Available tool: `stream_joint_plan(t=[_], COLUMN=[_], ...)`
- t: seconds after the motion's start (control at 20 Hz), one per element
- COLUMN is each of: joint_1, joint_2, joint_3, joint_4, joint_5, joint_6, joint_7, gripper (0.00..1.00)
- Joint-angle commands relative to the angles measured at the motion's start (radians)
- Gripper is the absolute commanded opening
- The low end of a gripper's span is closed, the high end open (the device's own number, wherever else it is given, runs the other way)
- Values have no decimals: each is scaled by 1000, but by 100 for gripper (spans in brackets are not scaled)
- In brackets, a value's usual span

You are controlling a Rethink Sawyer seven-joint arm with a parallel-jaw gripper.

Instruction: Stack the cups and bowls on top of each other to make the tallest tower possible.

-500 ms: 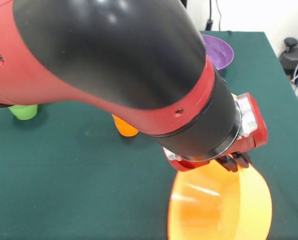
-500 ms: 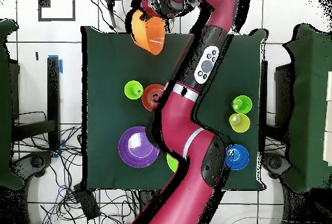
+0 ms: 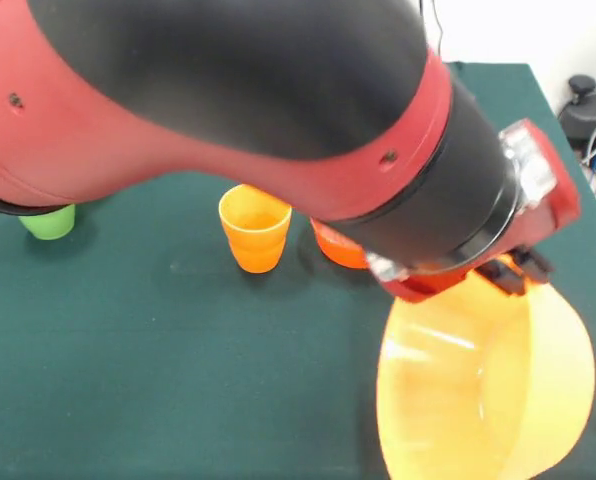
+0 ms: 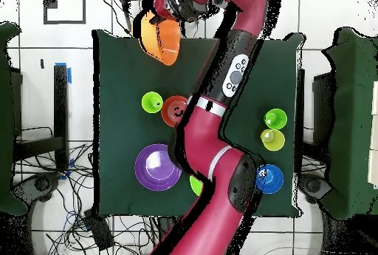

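Large orange bowl [image 3: 483, 385]: tilted, lifted off the cloth at the table's camera-side edge, its rim caught in the gripper [image 3: 513, 272].
Jaws: clenched on the bowl's upper rim.
Arm [image 3: 238, 110]: red and black, filling the top of the front view.
Orange cup [image 3: 254, 228]: upright, beside a small red-orange bowl [image 3: 336, 246].
Lime green cup [image 3: 48, 221]: upright, far off to one side.
Purple bowl [image 4: 156, 167], blue bowl [image 4: 269, 179]: apart on the cloth.
Table [image 3: 158, 360]: dark green cloth.
Room: white tiled floor [image 4: 29, 15], cables [image 4: 125, 230] near the base.

Arm outstretched (raised), end effector [image 3: 513, 272] clamped.
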Motion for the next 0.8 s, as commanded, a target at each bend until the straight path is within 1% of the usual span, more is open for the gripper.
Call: stream_joint_plan(t=[0.05, 0.1, 0.15, 0.2, 0.35, 0.5, 0.55, 0.6, 0.65, 0.7, 0.75, 0.8], joint_1=[-21, -24, -37, -41, -85, -108, -124, -128, -142, -144, -158, -158], joint_2=[14, 13, 19, 18, 45, 60, 67, 69, 74, 73, 77, 74], joint_3=[-263, -281, -309, -328, -398, -457, -479, -493, -513, -528, -547, -565], joint_4=[102, 117, 159, 177, 303, 366, 405, 416, 449, 453, 484, 483], joint_5=[201, 228, 272, 298, 406, 475, 499, 511, 531, 545, 562, 576], joint_6=[77, 72, 64, 57, 7, -45, -73, -86, -107, -119, -142, -154], joint_7=[236, 256, 295, 312, 404, 436, 455, 458, 472, 470, 481, 475], gripper=[0, 0, 0, 0, 0, 0, 0, 0, 0, 0, 0, 0])
